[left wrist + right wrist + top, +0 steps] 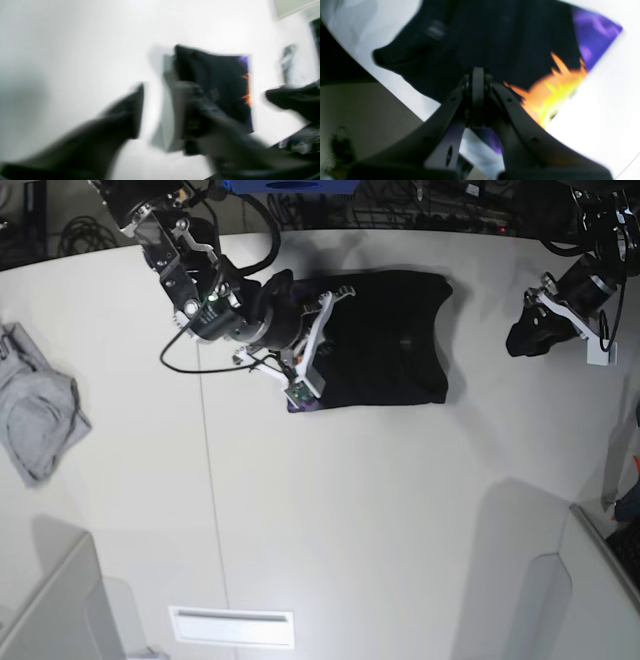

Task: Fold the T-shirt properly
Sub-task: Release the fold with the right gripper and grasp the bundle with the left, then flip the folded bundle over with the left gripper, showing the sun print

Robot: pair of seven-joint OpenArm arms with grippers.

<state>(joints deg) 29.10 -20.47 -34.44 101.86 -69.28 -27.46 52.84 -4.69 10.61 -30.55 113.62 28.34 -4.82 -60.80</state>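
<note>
The right tool [478, 75] is seen with its fingers brought together, tips raised over the left edge of the T-shirt [385, 340]; whether a layer of cloth is actually pinched between them can't be told from the wrist view, tbh. The left tool [527, 335] is moving, off to the side, well apart from the shirt. In its own blurry wrist view the fingers look spread apart, and nothing is held.

The T-shirt is laid on the white worktop [350, 510] as a compact dark rectangle, so it's judged to be mostly folded already. A bit of the purple and orange sun print [555, 90] is peeking out at the edge near the right tool. A light grey garment [40, 415] is left far off at the other side and isn't part of this.

Handling-wise, soft limp cotton is expected: light, not slippery, nothing fragile, but stacked layers can be dragged apart easily. It's probably best gripped at a folded edge or corner, all layers taken together, and lifted gently so the fold isn't undone.
</note>
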